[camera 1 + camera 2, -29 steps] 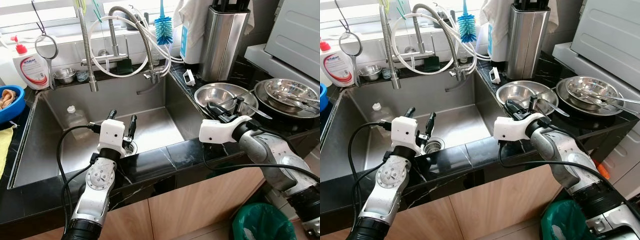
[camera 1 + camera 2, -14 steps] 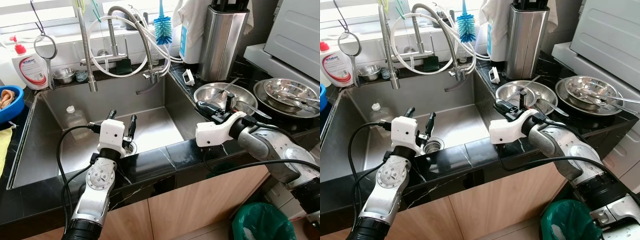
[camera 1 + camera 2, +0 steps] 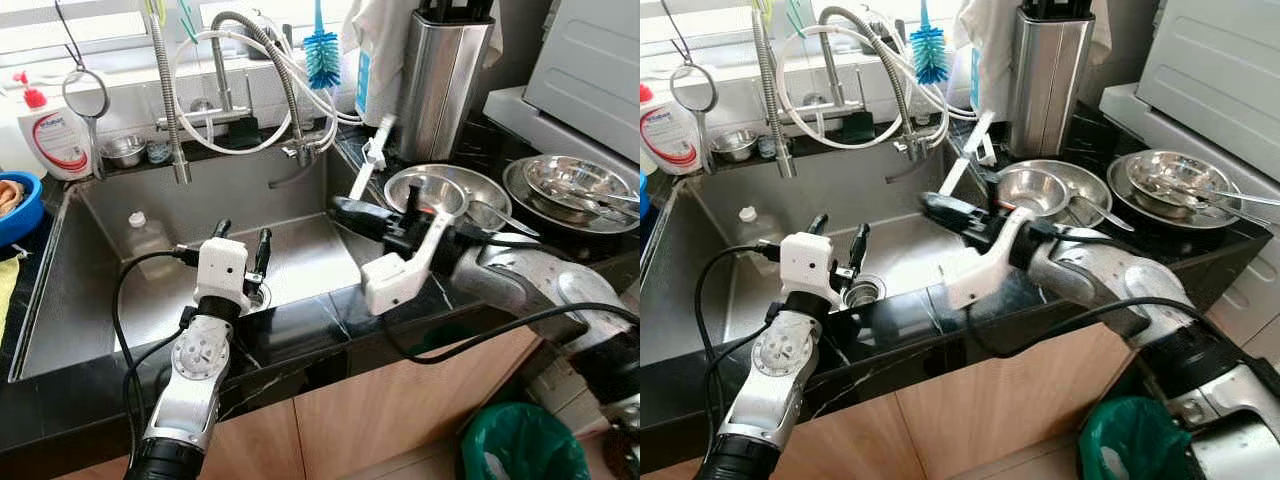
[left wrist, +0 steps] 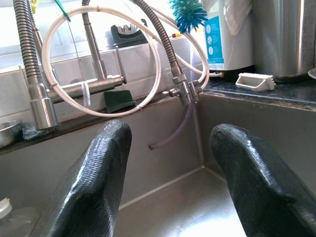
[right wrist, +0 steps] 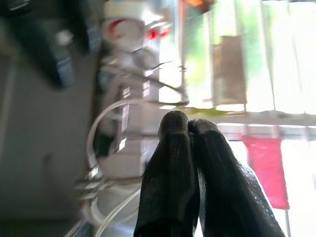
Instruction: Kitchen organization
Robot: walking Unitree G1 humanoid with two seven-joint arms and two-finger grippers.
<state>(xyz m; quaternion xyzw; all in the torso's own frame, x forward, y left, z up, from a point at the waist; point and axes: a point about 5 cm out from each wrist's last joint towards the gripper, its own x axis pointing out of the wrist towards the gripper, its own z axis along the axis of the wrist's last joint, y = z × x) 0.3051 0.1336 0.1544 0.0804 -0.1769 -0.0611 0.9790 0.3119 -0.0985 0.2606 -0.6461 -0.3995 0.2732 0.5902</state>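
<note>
My right gripper (image 3: 342,207) reaches left over the right end of the steel sink (image 3: 300,255). It is shut on a thin pale utensil (image 3: 384,128), blurred, that slants up and away from the fingertips. In the right wrist view its fingers (image 5: 170,163) are pressed together. Behind that arm a steel bowl (image 3: 455,180) stands on the black counter with a spoon handle (image 3: 500,215) beside it. My left gripper (image 3: 245,235) hangs open over the front of the sink, with nothing between its fingers (image 4: 98,173), and points at the tap (image 4: 98,81).
Stacked steel dishes (image 3: 575,180) with utensils sit at the far right. A steel knife block (image 3: 440,70) and a small white brush (image 4: 254,80) stand behind the bowl. A plastic bottle (image 3: 145,235) lies in the sink. A blue bowl (image 3: 15,205) is at the left, a green bin (image 3: 520,450) below.
My right gripper has lifted the utensil from the steel bowl and swung left over the sink's right end. The left arm has not moved.
</note>
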